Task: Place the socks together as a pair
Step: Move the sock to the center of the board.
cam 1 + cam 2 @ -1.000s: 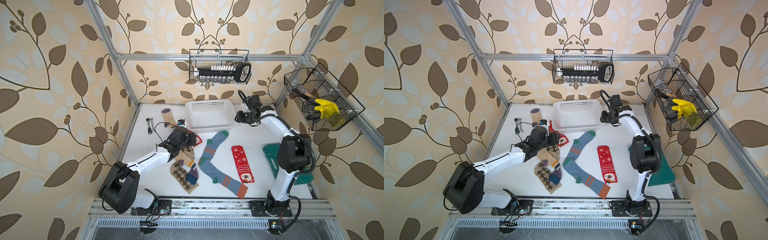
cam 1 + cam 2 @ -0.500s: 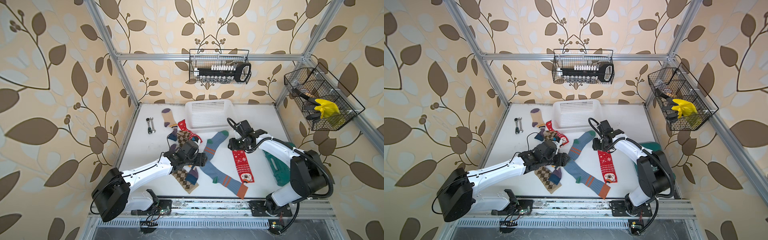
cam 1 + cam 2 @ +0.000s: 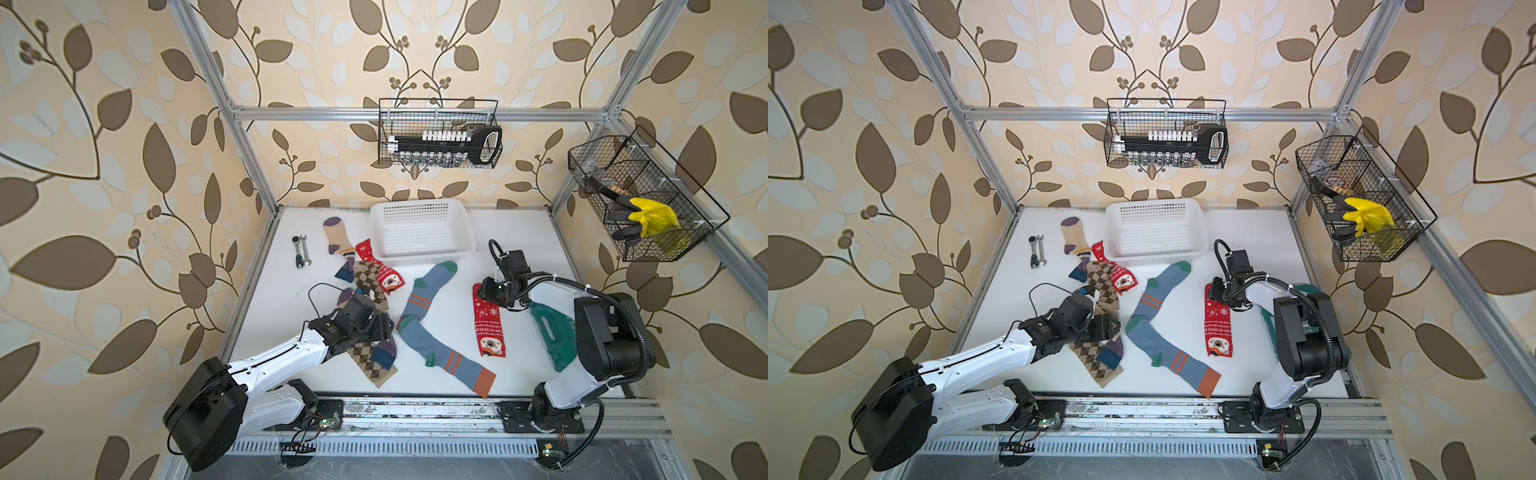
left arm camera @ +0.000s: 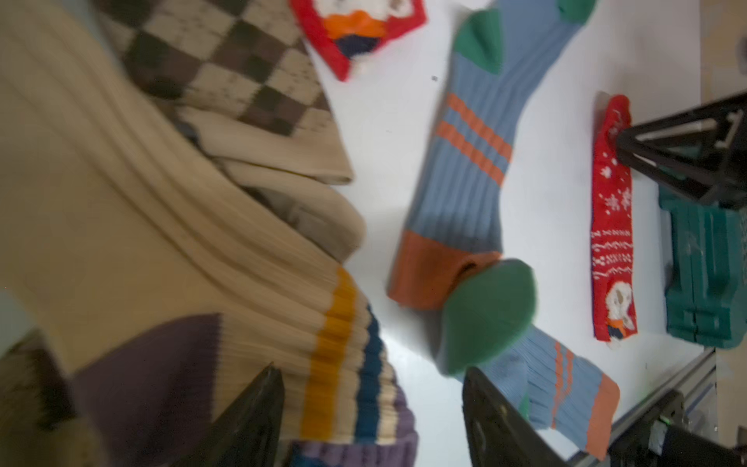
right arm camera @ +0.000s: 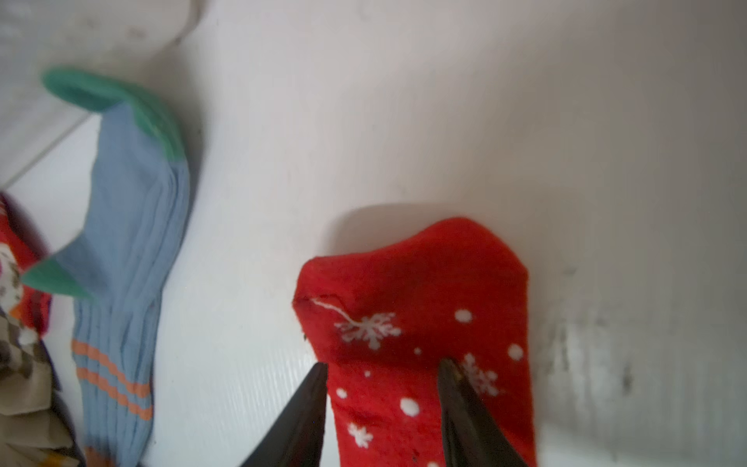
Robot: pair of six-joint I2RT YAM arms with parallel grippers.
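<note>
A white plastic basket (image 3: 422, 226) sits on the bench (image 3: 519, 232) beyond the right gripper (image 3: 484, 291). A dark green plastic case lies near that gripper, partly under its arm. Two wrenches (image 3: 301, 250) lie well beyond the left gripper (image 3: 384, 326). A wall-hung wire basket (image 3: 602, 166) holds a yellow glove (image 3: 652, 216).

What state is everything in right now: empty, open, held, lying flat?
White basket: empty.
Lone red sock: lying flat, not gripped.
Right gripper: part shut, tips straddling lone red sock's end.
Left gripper: open, over beige sock.
Blue-grey socks: flat, one's toe overlapping other's cuff.
</note>
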